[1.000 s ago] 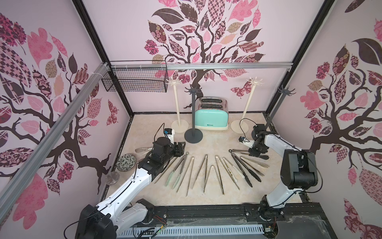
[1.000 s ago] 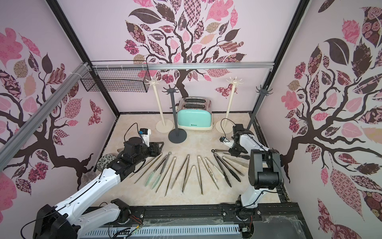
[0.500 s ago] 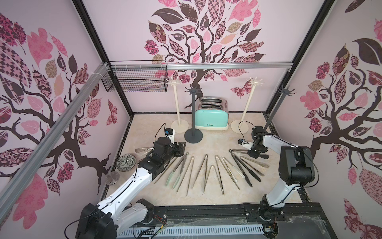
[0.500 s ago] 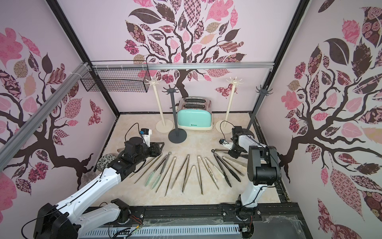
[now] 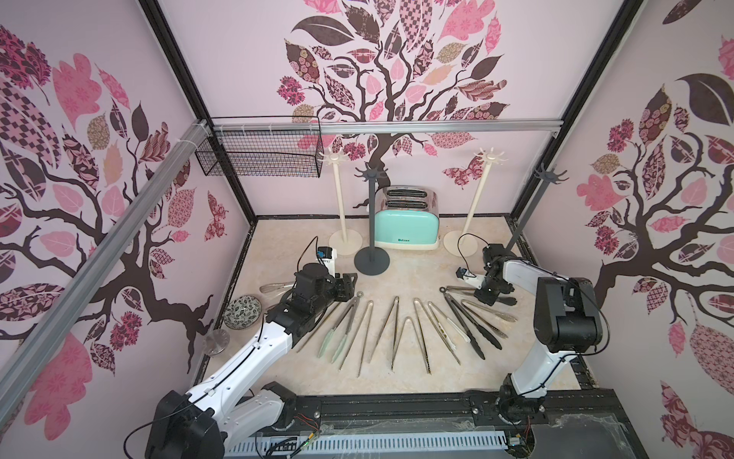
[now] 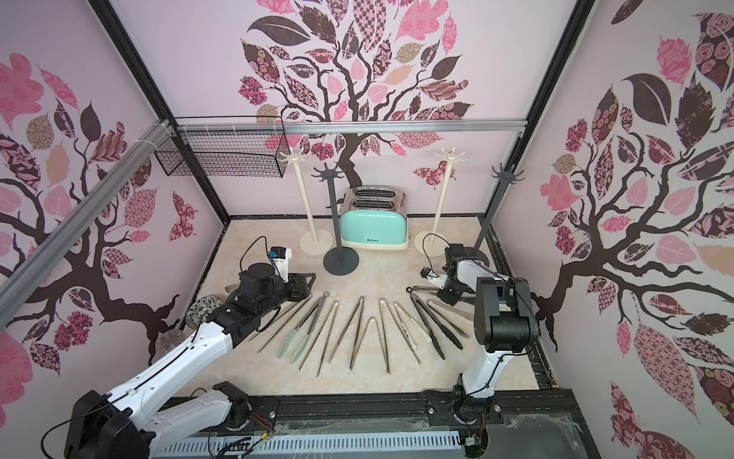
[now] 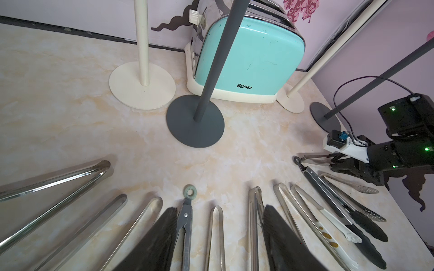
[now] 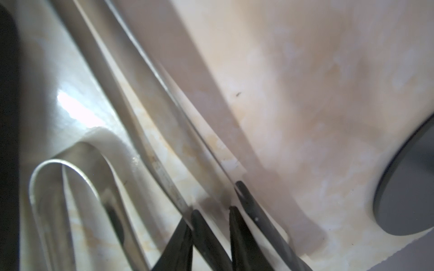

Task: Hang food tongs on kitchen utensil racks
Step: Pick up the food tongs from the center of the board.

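Several food tongs [image 5: 397, 330] lie fanned out on the marble floor. My left gripper [image 7: 220, 207] hovers open high above the fan's left part, beside the ring-ended mint-tipped tongs [image 7: 187, 211], holding nothing. My right gripper [image 5: 482, 294] is down at the black-tipped tongs [image 5: 460, 289] lying crosswise at the far right. In the right wrist view its fingertips [image 8: 232, 211] stand on either side of one black-tipped arm [image 8: 206, 232], with a thin gap left. Four kitchen utensil racks stand behind with bare hooks: cream [image 5: 344, 198], dark grey [image 5: 371, 222], cream [image 5: 474, 206], dark grey [image 5: 528, 214].
A mint toaster [image 5: 407, 226] stands between the racks at the back wall. A black wire basket [image 5: 270, 155] hangs from the rail at the upper left. A patterned dish [image 5: 242, 312] and a glass lid [image 5: 216, 341] lie by the left wall.
My right gripper has narrowed around the arm of the black-tipped tongs, and that arm's elbow has shifted slightly left. The left arm has stayed put, still open.
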You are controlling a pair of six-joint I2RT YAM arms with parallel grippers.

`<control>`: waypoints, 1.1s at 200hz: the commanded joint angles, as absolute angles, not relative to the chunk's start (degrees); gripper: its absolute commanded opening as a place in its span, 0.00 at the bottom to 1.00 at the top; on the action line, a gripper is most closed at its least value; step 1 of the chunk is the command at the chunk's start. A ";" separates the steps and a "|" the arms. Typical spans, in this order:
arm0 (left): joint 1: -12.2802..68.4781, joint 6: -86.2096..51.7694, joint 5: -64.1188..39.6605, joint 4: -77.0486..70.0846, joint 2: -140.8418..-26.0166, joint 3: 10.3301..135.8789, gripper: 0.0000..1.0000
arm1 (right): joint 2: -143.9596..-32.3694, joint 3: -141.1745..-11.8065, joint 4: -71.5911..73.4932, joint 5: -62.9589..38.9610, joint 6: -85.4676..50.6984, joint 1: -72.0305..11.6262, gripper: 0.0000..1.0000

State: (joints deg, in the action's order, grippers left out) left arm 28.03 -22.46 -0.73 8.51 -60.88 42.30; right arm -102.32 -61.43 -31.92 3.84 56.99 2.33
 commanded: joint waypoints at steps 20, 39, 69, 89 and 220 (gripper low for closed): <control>28.20 -21.85 -1.25 7.05 -59.24 41.84 0.61 | -104.33 -59.89 -29.37 4.38 56.14 2.47 0.20; 28.21 -21.84 -1.23 6.85 -59.00 41.61 0.61 | -104.41 -60.02 -28.65 4.44 55.99 2.49 0.15; 28.20 -21.80 -1.09 6.78 -58.71 41.66 0.61 | -104.93 -60.84 -28.47 4.15 55.92 2.47 0.06; 28.16 -21.75 -1.12 6.68 -58.71 41.56 0.61 | -105.25 -61.38 -28.56 4.19 55.81 2.52 0.00; 28.18 -22.19 -0.38 5.10 -57.57 39.97 0.59 | -89.74 -67.41 -24.39 -6.44 43.28 0.47 0.00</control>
